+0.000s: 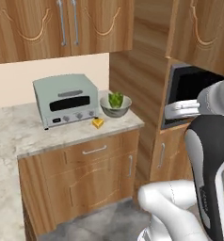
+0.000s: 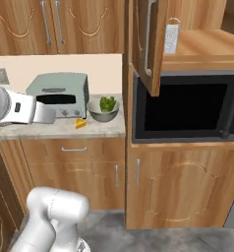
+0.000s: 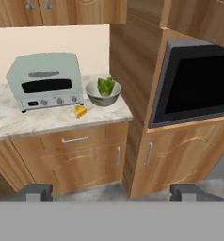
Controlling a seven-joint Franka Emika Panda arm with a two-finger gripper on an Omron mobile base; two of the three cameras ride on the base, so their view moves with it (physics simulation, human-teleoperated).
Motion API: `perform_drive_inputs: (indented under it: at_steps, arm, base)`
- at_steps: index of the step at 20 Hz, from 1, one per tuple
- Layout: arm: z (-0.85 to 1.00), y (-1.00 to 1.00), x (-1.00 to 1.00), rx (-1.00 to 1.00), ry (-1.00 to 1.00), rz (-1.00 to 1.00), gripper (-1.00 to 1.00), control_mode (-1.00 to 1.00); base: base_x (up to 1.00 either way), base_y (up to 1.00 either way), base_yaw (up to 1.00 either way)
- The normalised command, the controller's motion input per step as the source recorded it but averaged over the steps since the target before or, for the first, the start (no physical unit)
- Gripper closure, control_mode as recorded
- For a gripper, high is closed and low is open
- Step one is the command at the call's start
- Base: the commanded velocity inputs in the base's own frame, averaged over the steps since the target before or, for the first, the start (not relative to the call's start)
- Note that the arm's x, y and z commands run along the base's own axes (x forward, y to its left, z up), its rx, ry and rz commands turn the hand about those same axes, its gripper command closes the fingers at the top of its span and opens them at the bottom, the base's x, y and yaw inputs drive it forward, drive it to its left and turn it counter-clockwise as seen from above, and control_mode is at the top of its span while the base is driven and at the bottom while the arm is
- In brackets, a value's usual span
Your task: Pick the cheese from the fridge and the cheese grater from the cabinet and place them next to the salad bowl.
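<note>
Grey-green boxy toaster oven, left of centre in the left base view, on the pale marbled stone counter. Small yellow-orange cheese wedge, centre, on the counter just in front of the round grey metal salad bowl of green leaves; judged delivered. Brown wooden cabinet door with long silver bar handle, upper centre of the right base view, standing open above the black microwave. Small silver-white box grater, upper right there, upright on the cabinet shelf, not yet fetched. Two-finger gripper, bottom of the hand view: fingers wide apart, holding nothing. Remaining, by estimate: reach, grasp grater, set beside bowl.
</note>
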Motion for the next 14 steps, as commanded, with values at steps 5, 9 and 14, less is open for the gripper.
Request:
perform_drive_inputs:
  at_steps: [5, 9, 14]
  arm:
    - [0.00, 0.00, 0.00, 0.00, 0.00, 0.00, -1.00, 1.00]
    - [0.00, 0.00, 0.00, 0.00, 0.00, 0.00, -1.00, 1.00]
    - [0.00, 0.00, 0.00, 0.00, 0.00, 0.00, -1.00, 1.00]
  base:
    - [-0.67, -0.95, -0.20]
    - [0.00, -1.00, 0.03]
    - [0.25, -1.00, 0.08]
